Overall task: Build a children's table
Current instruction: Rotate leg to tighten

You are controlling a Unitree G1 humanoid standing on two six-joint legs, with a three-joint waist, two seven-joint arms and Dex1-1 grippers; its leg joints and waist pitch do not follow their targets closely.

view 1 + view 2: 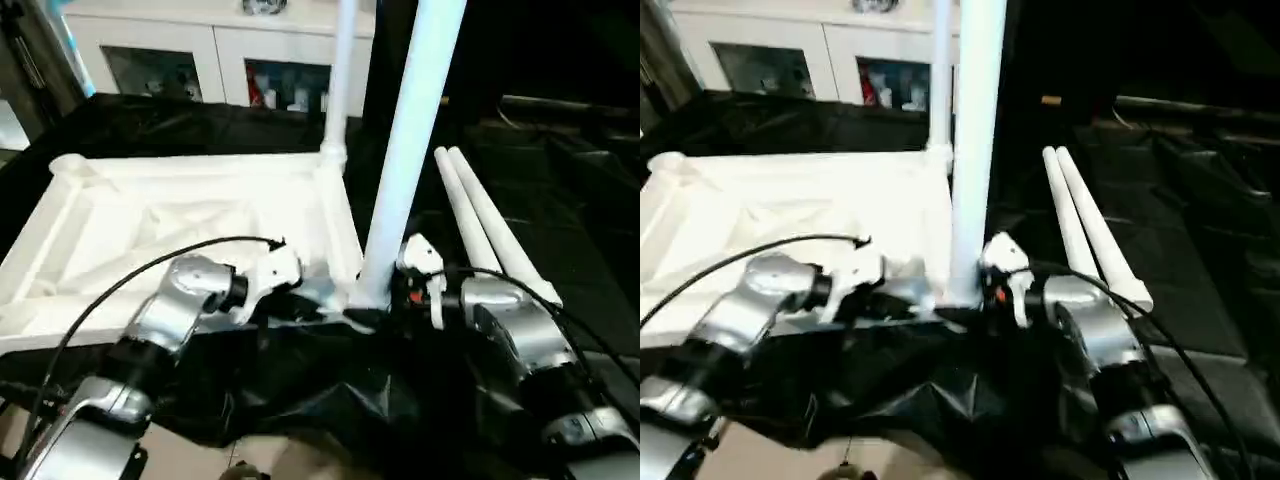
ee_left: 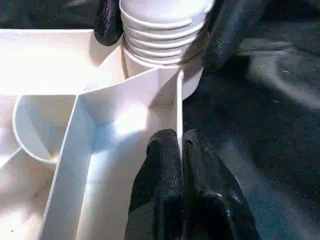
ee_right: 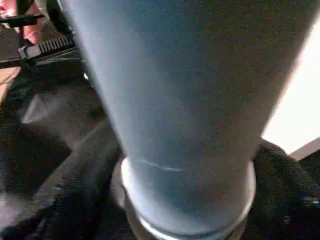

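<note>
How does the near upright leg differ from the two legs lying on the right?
The near leg stands upright in the tabletop's corner socket; the two loose legs lie flat on the black sheet. The right gripper has its fingers around the near leg's base; the loose legs are untouched. All are white, round and tapered.

One tabletop [image 1: 150,215]; two upright legs [image 1: 410,150]; two loose legs [image 1: 490,225]; one cabinet [image 1: 200,50].

Silver forearms [image 1: 180,300], black cables [image 1: 120,280], white wrist housings [image 1: 420,258], black rubbery fingers [image 2: 165,190]
</note>
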